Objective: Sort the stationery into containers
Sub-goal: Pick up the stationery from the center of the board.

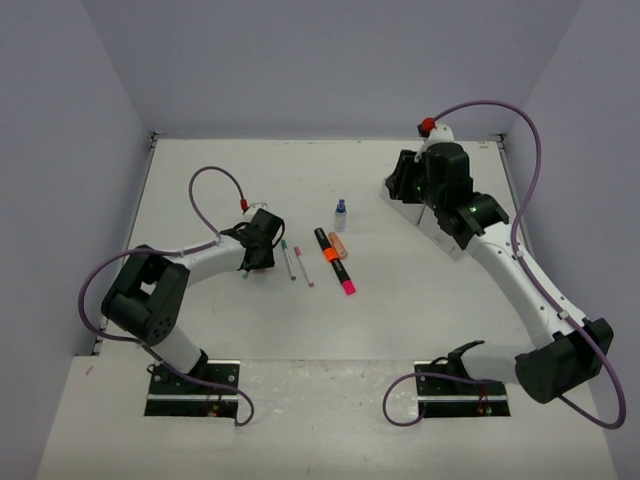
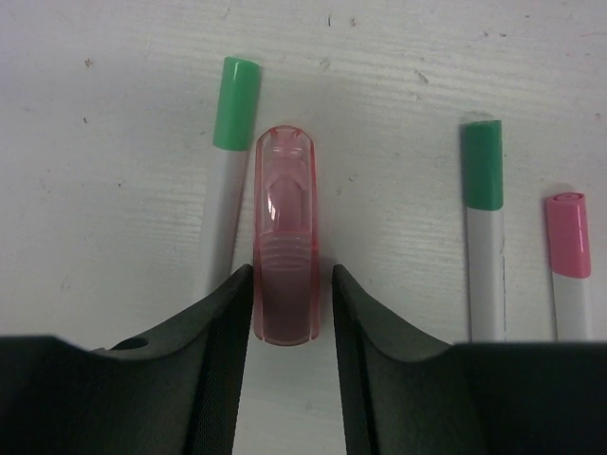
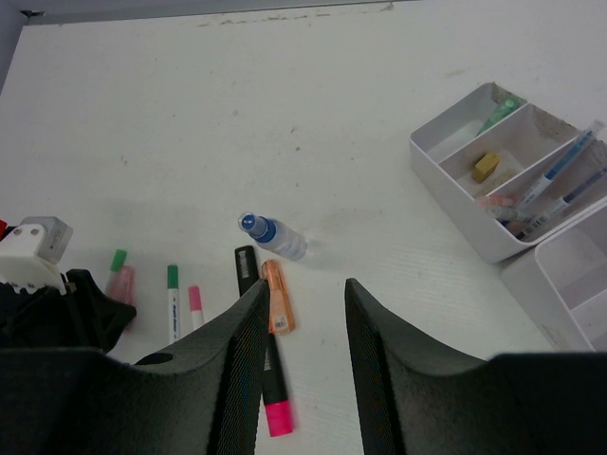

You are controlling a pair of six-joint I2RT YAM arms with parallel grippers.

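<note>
The setting is presenting as a robotics laboratory test cell. A left arm (image 1: 190, 262) and a right arm (image 1: 515, 275) are standing bolted on black base plates (image 1: 195, 388) at the near edge of a plain white table (image 1: 400, 320). Bare, pale grey-violet wall panels (image 1: 330, 60) are enclosing the table on three sides. Purple cables (image 1: 490, 102) are looping exposed from the bases up to the wrists, and cameras are viewing the work surface from above and from each wrist.
</note>
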